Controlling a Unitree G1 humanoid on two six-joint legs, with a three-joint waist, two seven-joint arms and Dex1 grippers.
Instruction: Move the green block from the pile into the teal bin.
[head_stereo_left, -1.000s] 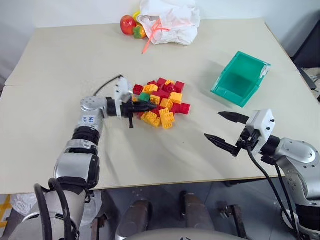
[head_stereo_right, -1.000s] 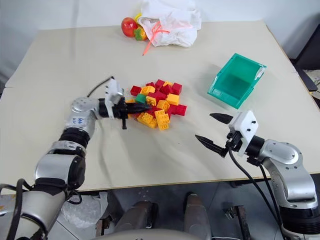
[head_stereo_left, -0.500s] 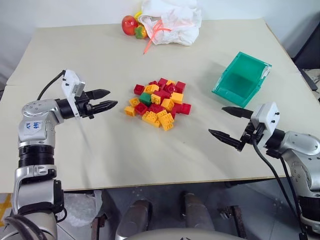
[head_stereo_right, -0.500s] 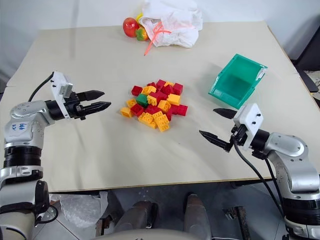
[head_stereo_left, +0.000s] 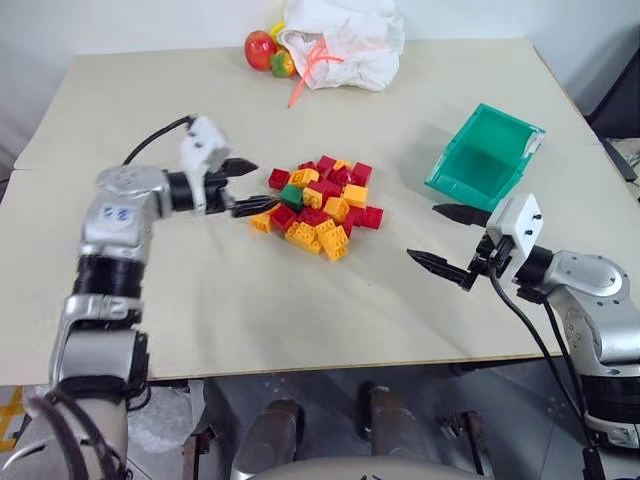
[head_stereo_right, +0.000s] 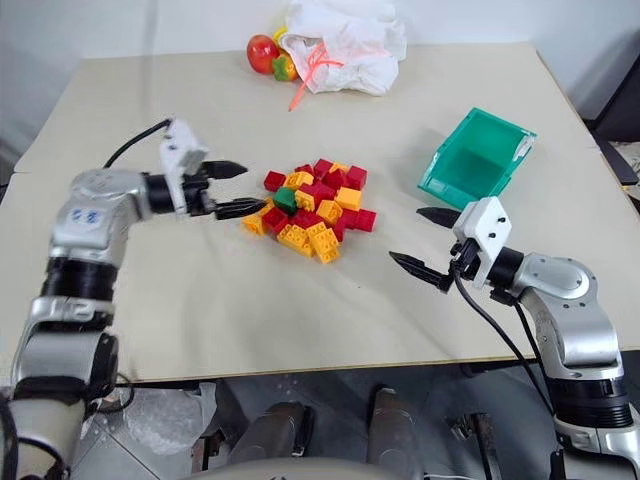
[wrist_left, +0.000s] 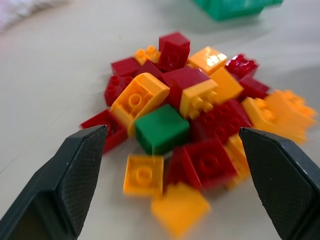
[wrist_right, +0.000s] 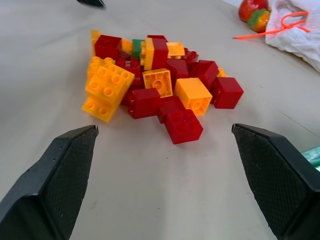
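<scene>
The green block (head_stereo_left: 291, 194) sits on the left side of the pile (head_stereo_left: 322, 205) of red and yellow-orange bricks in the middle of the table. My left gripper (head_stereo_left: 252, 186) is open at the pile's left edge, level with the green block and a short way from it. In the left wrist view the green block (wrist_left: 161, 128) lies ahead between the spread fingers (wrist_left: 75, 175). The teal bin (head_stereo_left: 482, 157) stands to the right of the pile, tilted. My right gripper (head_stereo_left: 422, 232) hangs open and empty in front of the bin, pointing toward the pile (wrist_right: 160, 90).
A white bag with an orange tie (head_stereo_left: 340, 40) and toy fruit (head_stereo_left: 262, 50) lie at the table's far edge. Bare tabletop (head_stereo_left: 300, 300) stretches between the pile and the near edge.
My left gripper was shut at the pile's left edge, drew back to the left and opened, and is back at the pile, open. The right arm has hardly moved.
</scene>
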